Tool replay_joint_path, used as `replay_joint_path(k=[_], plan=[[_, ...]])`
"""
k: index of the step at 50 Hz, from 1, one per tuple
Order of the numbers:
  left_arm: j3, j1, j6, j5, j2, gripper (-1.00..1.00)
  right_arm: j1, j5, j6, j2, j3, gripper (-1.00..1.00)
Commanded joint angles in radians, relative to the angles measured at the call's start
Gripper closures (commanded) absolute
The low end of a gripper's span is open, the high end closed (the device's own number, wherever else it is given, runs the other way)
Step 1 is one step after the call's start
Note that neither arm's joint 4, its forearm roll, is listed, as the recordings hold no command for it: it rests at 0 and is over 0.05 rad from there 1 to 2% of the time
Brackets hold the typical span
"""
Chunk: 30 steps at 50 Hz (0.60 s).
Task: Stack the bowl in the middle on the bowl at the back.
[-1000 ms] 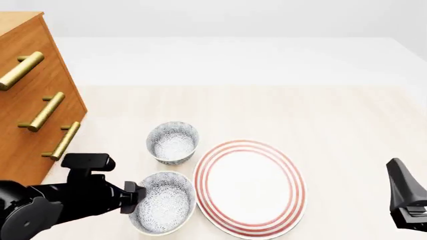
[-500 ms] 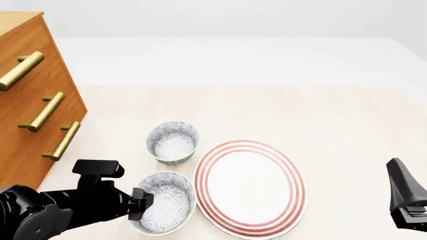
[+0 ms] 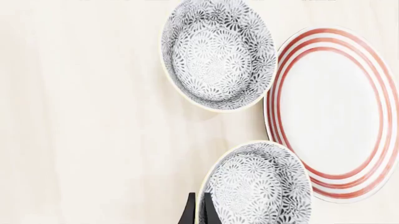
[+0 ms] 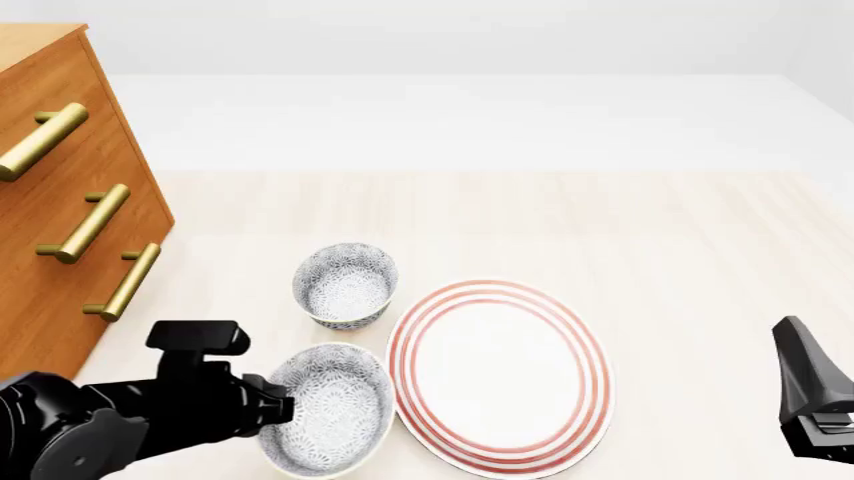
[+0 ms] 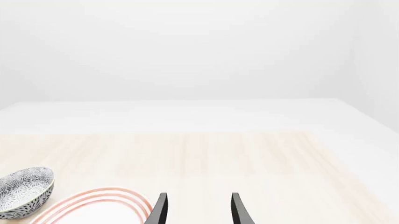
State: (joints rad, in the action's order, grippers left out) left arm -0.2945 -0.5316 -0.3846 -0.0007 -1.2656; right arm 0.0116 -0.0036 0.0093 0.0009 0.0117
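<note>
The bowl in the middle (image 4: 331,412), wide and grey-speckled, sits nearest me, left of the plate; it also shows at the bottom of the left wrist view (image 3: 259,186). My left gripper (image 4: 283,408) is shut on its left rim, the two black fingertips (image 3: 188,213) pinched close together over the edge. The bowl at the back (image 4: 346,284) is narrower and deeper and stands upright just beyond it (image 3: 218,53), apart from both the gripper and the held bowl. My right gripper (image 4: 809,400) hovers far to the right, open (image 5: 198,210), with nothing between its fingers.
A red-ringed white plate (image 4: 583,372) lies right of both bowls, nearly touching them. A wooden drawer cabinet (image 4: 54,250) with brass handles stands along the table's left side, close to the left arm. The pale wood table (image 4: 601,220) stretches beyond.
My left arm slid forward and a little lower, bringing its fingers onto the near bowl's left rim. That bowl now looks slightly raised and tipped. The right arm has stayed still.
</note>
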Motion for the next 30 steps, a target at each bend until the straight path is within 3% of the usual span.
replay_joint_path(k=[1, 6, 7, 30], plan=[[-0.011, 0.009, 0.010, 0.069, 0.071, 1.00, 0.000, -0.001, -0.002, 0.000, 0.000, -1.00], [-0.033, 0.005, 0.010, 0.133, 0.127, 1.00, -0.001, -0.002, -0.003, 0.000, 0.000, -1.00], [-0.127, -0.001, -0.007, 0.380, 0.351, 1.00, -0.004, -0.003, -0.009, 0.000, 0.004, -1.00], [-0.292, -0.028, -0.038, 0.656, 0.521, 1.00, -0.003, -0.003, -0.011, 0.000, 0.004, -1.00]])
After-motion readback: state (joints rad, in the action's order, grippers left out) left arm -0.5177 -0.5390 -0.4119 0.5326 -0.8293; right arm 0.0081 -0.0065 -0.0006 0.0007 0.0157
